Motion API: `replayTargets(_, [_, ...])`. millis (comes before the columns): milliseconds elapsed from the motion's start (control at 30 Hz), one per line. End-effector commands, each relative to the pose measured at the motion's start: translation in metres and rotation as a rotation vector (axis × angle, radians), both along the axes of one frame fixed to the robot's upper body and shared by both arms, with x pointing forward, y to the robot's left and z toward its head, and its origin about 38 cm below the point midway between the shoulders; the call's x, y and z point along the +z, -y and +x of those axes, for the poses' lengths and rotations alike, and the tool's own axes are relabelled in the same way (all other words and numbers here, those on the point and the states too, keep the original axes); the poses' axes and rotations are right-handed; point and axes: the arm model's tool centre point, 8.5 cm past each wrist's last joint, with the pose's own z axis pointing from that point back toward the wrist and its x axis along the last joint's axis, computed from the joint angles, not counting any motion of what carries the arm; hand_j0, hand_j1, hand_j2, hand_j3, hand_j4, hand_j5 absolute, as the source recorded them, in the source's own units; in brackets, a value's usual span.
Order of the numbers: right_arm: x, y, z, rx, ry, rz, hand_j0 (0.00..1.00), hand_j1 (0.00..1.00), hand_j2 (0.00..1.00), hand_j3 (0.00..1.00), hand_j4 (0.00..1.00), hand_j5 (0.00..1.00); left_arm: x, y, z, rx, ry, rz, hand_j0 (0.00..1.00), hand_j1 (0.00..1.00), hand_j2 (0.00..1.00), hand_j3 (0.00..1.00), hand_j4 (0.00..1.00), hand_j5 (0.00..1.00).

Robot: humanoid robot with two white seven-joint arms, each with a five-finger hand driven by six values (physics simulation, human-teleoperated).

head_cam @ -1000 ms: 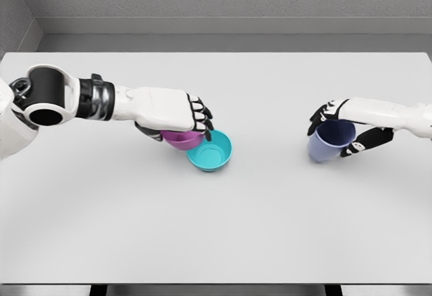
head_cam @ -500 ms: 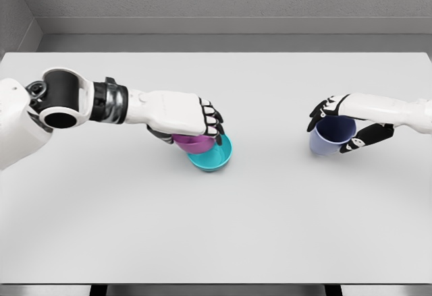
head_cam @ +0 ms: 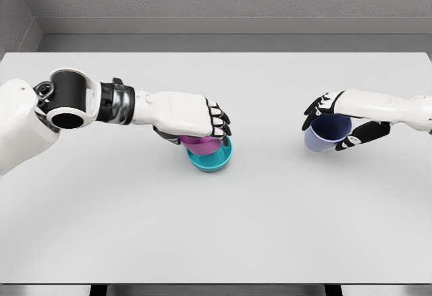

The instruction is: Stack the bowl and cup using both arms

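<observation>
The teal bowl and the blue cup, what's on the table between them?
Nothing: in the head view, only bare white table lies between the teal bowl and the blue cup.

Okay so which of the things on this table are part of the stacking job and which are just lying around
Part of the job:
- purple bowl, held by the left hand over the teal bowl
- teal bowl, on the table
- blue cup, tilted, gripped by the right hand

Just lying about:
- nothing; apart from these, only the white table itself shows
</observation>
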Motion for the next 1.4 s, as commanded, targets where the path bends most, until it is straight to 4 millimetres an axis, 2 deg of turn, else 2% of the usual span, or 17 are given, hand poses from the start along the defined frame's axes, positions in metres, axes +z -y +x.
replayTargets(0, [0.001,-0.001,0.000,0.000,-0.002,0.008,0.65,0.65,0.65,0.65,0.65,0.65,0.001,0.001,0.001,0.002,0.000,-0.004,0.88,0.88,0.88,0.88,0.88,0.88])
replayTargets(33, [0.002,-0.003,-0.001,0.009,0.002,0.009,0.65,0.65,0.65,0.65,0.65,0.65,0.000,0.000,0.002,0.008,0.000,0.000,0.94,0.94,0.94,0.94,0.94,0.94])
replayTargets(100, [0.003,-0.004,-0.001,0.011,0.004,0.010,0.65,0.65,0.65,0.65,0.65,0.65,0.000,0.001,0.002,0.007,0.000,-0.003,1.00,1.00,1.00,1.00,1.00,1.00])
replayTargets(333, [0.006,-0.011,-0.002,0.032,0.014,0.018,0.65,0.65,0.65,0.65,0.65,0.65,0.001,0.000,0.003,0.011,0.007,-0.003,1.00,1.00,1.00,1.00,1.00,1.00])
replayTargets(533, [0.007,-0.015,-0.003,0.041,0.016,0.022,0.65,0.65,0.65,0.65,0.65,0.65,0.024,-0.012,0.008,0.046,0.040,-0.062,1.00,1.00,1.00,1.00,1.00,1.00])
replayTargets(633, [0.013,-0.021,-0.004,0.062,0.034,0.027,0.65,0.65,0.65,0.65,0.65,0.65,0.045,-0.038,0.014,0.131,0.063,-0.190,1.00,1.00,1.00,1.00,1.00,1.00])
replayTargets(667, [0.015,-0.024,-0.005,0.071,0.040,0.027,0.65,0.65,0.65,0.65,0.65,0.65,0.056,-0.057,0.016,0.170,0.046,-0.270,1.00,1.00,1.00,1.00,1.00,1.00])
replayTargets(767, [0.017,-0.030,-0.004,0.083,0.049,0.039,0.65,0.65,0.65,0.65,0.65,0.65,0.081,-0.115,0.012,0.253,-0.006,-0.350,1.00,1.00,1.00,1.00,1.00,1.00])
replayTargets(833, [0.017,-0.033,-0.003,0.089,0.050,0.045,0.65,0.65,0.65,0.65,0.65,0.65,0.095,-0.145,0.011,0.303,-0.036,-0.443,1.00,1.00,1.00,1.00,1.00,1.00])
replayTargets(900, [0.019,-0.037,-0.002,0.096,0.056,0.055,0.65,0.65,0.65,0.65,0.65,0.65,0.078,-0.171,0.011,0.384,-0.067,-0.498,1.00,1.00,1.00,1.00,1.00,1.00])
replayTargets(1000, [0.018,-0.040,-0.001,0.102,0.056,0.061,0.65,0.65,0.65,0.65,0.65,0.65,0.059,-0.237,0.005,0.580,-0.069,-0.624,1.00,1.00,1.00,1.00,1.00,1.00])
replayTargets(1033, [0.018,-0.040,-0.001,0.102,0.056,0.061,0.65,0.65,0.65,0.65,0.65,0.65,0.047,-0.245,0.005,0.615,-0.091,-0.648,1.00,1.00,1.00,1.00,1.00,1.00])
replayTargets(1067, [0.020,-0.042,0.000,0.105,0.062,0.064,0.65,0.65,0.65,0.65,0.65,0.65,0.025,-0.248,0.007,0.650,-0.141,-0.672,1.00,1.00,1.00,1.00,1.00,1.00])
replayTargets(1133, [0.020,-0.045,0.000,0.110,0.066,0.069,0.65,0.65,0.65,0.65,0.65,0.65,-0.002,-0.261,0.002,0.710,-0.197,-0.668,1.00,1.00,1.00,1.00,1.00,1.00])
replayTargets(1200, [0.022,-0.049,0.001,0.118,0.071,0.075,0.65,0.65,0.65,0.65,0.65,0.65,-0.018,-0.275,-0.008,0.766,-0.218,-0.710,1.00,1.00,1.00,1.00,1.00,1.00])
replayTargets(1267, [0.023,-0.050,0.002,0.121,0.074,0.075,0.65,0.65,0.65,0.65,0.65,0.65,-0.033,-0.271,-0.012,0.782,-0.239,-0.788,1.00,1.00,1.00,1.00,1.00,1.00])
replayTargets(1367, [0.025,-0.058,0.002,0.138,0.081,0.090,0.65,0.65,0.65,0.65,0.65,0.65,-0.043,-0.267,-0.015,0.787,-0.263,-0.804,1.00,1.00,1.00,1.00,1.00,1.00])
